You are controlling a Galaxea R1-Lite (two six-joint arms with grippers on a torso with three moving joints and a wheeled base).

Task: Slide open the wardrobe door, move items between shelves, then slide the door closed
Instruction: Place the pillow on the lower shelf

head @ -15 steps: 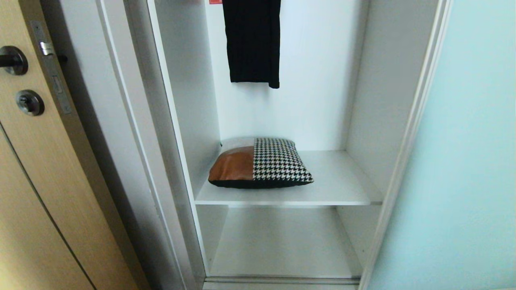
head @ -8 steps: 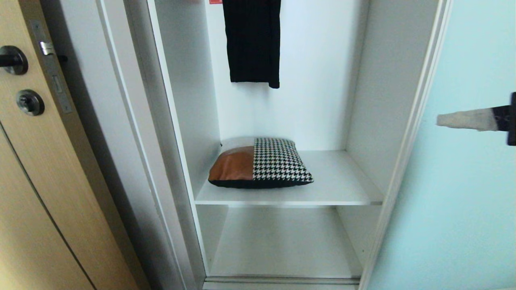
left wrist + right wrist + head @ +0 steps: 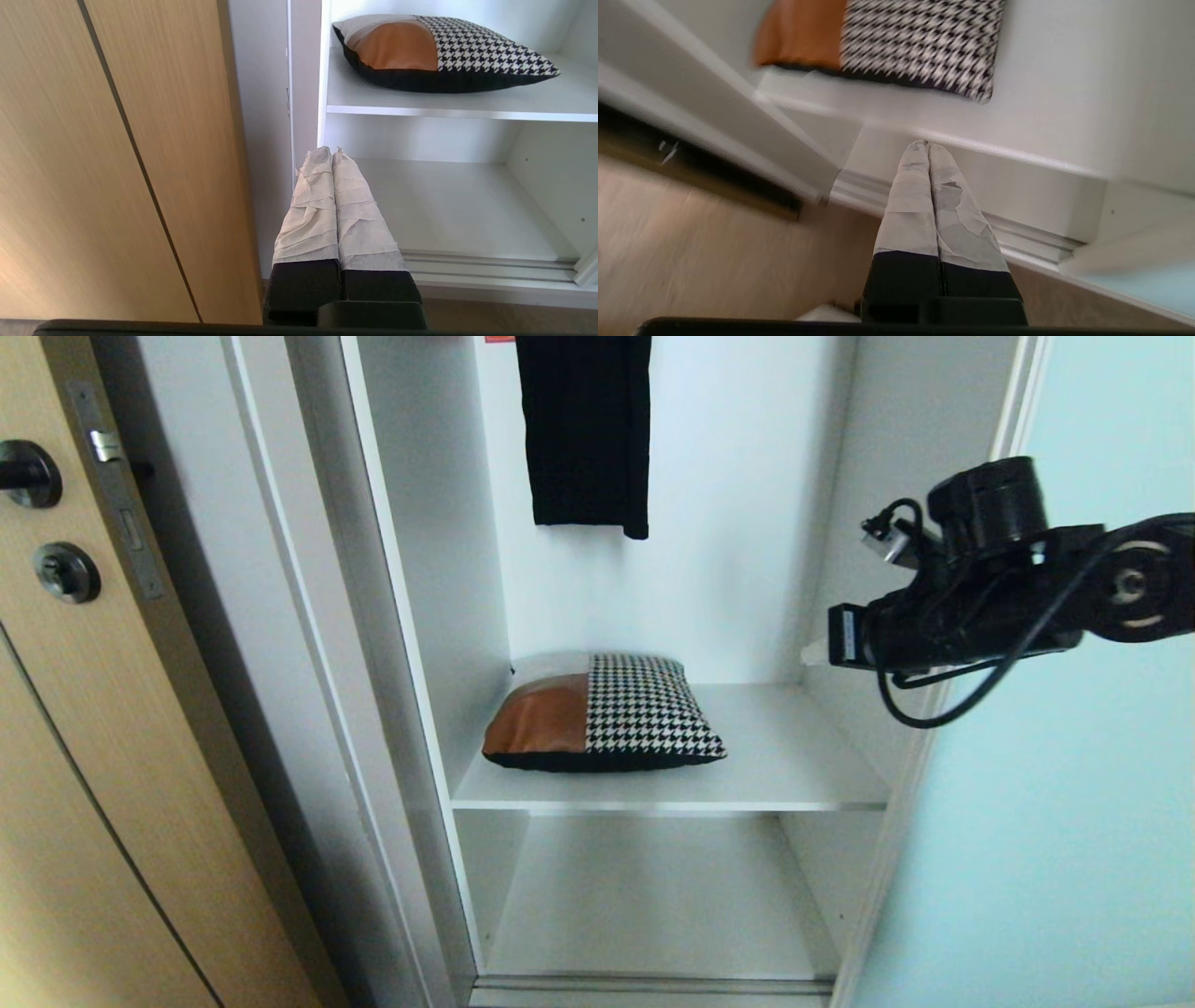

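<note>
Cushion [image 3: 602, 714] lies on the upper shelf [image 3: 794, 775] from the head view, wardrobe standing open, sliding door [image 3: 1074, 821] pushed right. It looks soft and light; I'd pinch a corner or the thick edge. The right gripper's tips show just left of its own wrist.

Left gripper [image 3: 326, 154], pressed closed, idles higher than the right one.

Right gripper [image 3: 927, 145], closed and empty, points below the blurred cushion.
</note>
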